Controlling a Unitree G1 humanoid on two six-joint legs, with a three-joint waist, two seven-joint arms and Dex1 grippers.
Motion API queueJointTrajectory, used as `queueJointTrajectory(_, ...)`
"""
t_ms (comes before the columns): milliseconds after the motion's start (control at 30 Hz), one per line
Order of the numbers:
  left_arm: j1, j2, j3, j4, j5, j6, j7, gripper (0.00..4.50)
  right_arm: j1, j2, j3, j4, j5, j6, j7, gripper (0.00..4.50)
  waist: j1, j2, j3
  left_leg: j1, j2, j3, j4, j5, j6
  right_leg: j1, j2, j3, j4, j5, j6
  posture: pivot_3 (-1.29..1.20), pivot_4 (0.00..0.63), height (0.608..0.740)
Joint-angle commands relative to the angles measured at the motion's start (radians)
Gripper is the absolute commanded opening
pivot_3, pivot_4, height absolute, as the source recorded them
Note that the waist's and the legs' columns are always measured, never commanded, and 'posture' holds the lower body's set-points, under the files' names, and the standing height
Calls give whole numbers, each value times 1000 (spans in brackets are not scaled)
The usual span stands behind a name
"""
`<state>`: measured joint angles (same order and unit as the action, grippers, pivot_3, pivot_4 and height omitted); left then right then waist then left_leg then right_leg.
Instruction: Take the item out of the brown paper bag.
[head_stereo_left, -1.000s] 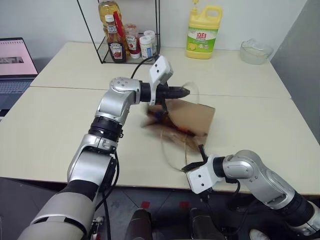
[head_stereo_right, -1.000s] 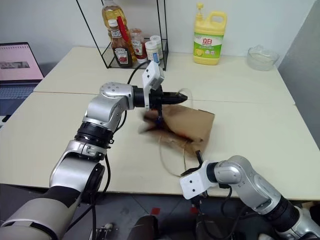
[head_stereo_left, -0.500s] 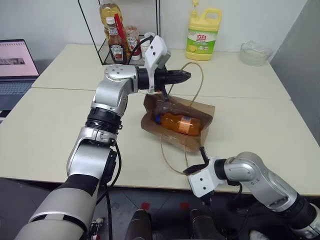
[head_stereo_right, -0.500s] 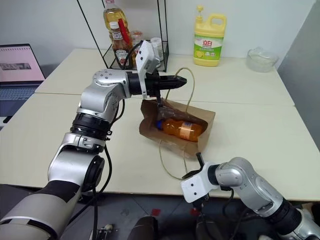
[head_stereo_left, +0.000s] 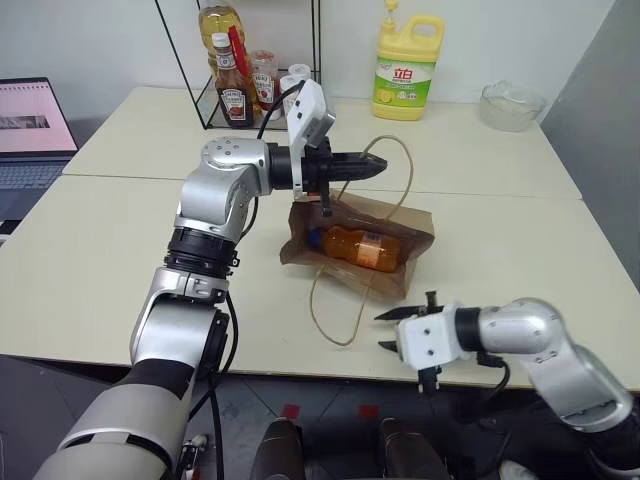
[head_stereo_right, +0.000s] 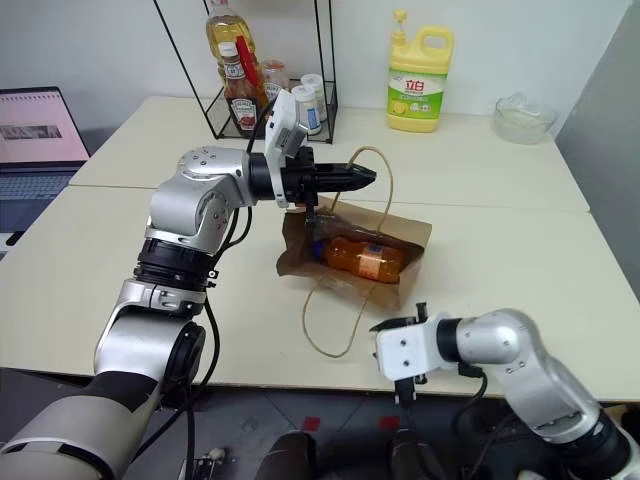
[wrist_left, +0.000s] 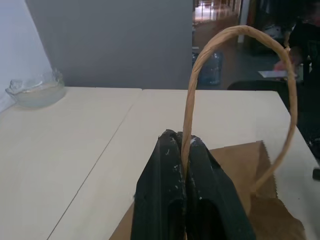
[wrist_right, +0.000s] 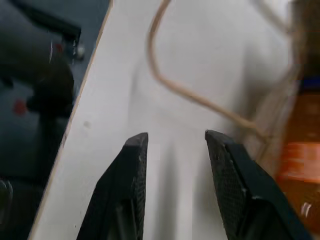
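A brown paper bag (head_stereo_left: 385, 222) lies on its side near the middle of the table (head_stereo_left: 100, 250), mouth gaping. Inside lies the orange bottle (head_stereo_left: 358, 247), its blue cap (head_stereo_left: 314, 238) partly shadowed by the paper. The left gripper (head_stereo_left: 378, 165) pinches one cord handle (head_stereo_left: 403, 178) above the bag. The second handle (head_stereo_left: 335, 318) trails toward the front edge, where the right gripper (head_stereo_left: 385, 330) hovers, jaws parted and empty.

Yellow detergent jug (head_stereo_left: 407, 66), to the wire rack's (head_stereo_left: 262, 70) right: green label w/ red logo "立白". Sauce bottle's label: "HEINZ".
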<state>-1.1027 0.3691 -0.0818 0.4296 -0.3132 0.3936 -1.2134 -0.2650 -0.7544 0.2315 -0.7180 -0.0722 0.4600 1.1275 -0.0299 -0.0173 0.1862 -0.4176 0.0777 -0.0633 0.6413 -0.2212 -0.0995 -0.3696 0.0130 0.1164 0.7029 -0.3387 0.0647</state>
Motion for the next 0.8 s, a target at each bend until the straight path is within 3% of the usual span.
queueJointTrajectory(33,-10,5,19,-33,-25,4,-3,0,-51,3,-173,-153,274,311,40,1900,0,0,0,0,0,0,0,0,0,0,0,0,0,0,0,0,150,740)
queueJointTrajectory(167,-18,3,26,-18,-27,10,-1,0,-212,69,-211,-159,404,488,-53,1900,-4,0,0,0,0,0,0,-1,2,0,0,0,0,0,0,0,150,740)
queueJointTrajectory(400,-68,-13,62,52,-47,56,28,0,-425,201,75,27,203,446,-344,1900,-5,0,0,-2,0,0,-1,-1,2,-4,1,0,1,0,0,0,150,740)
queueJointTrajectory(600,-86,-16,75,80,-57,78,32,0,-502,257,251,167,53,397,-462,1900,-4,0,0,-9,0,0,0,0,0,-11,0,0,1,0,0,0,150,740)
queueJointTrajectory(800,-82,-17,74,66,-65,89,26,0,-535,309,335,283,-57,423,-535,1900,-4,0,0,-9,0,0,0,0,0,-11,0,-1,2,0,0,0,150,740)
